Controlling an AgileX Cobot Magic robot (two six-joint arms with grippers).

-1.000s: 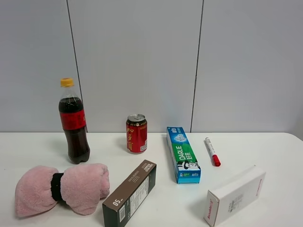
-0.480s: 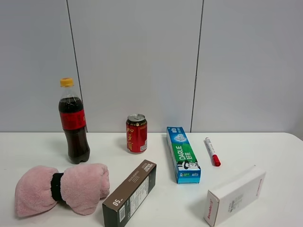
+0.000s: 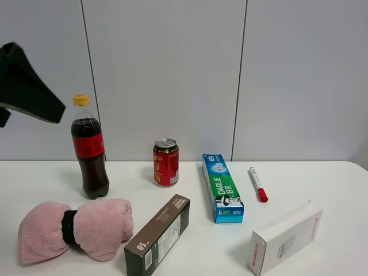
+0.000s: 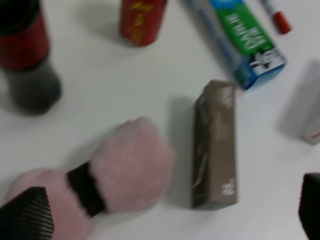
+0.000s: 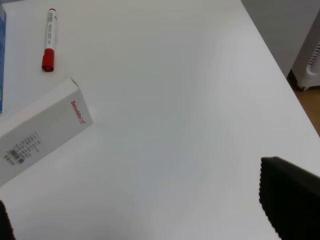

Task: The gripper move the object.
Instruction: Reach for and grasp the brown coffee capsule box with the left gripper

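Note:
The long dark brown carton (image 3: 158,234) with "05" on its end lies on the white table (image 3: 328,190), front centre, next to a pink rolled towel. A black part of my left arm (image 3: 26,86) shows high at the upper left, well above the table. In the left wrist view my left gripper (image 4: 168,207) is open and empty, its fingertips (image 4: 25,215) wide apart, high above the brown carton (image 4: 215,150). My right gripper (image 5: 145,215) is open and empty over bare table, near the white carton (image 5: 40,130).
A cola bottle (image 3: 89,149), a red can (image 3: 165,163), a blue-green toothpaste box (image 3: 222,187) and a red-capped marker (image 3: 257,184) stand or lie behind the carton. The pink towel (image 3: 75,229) lies left of it, the white carton (image 3: 286,237) at front right.
A black part of my left arm has come into the exterior view at the upper left. Nothing on the table has moved.

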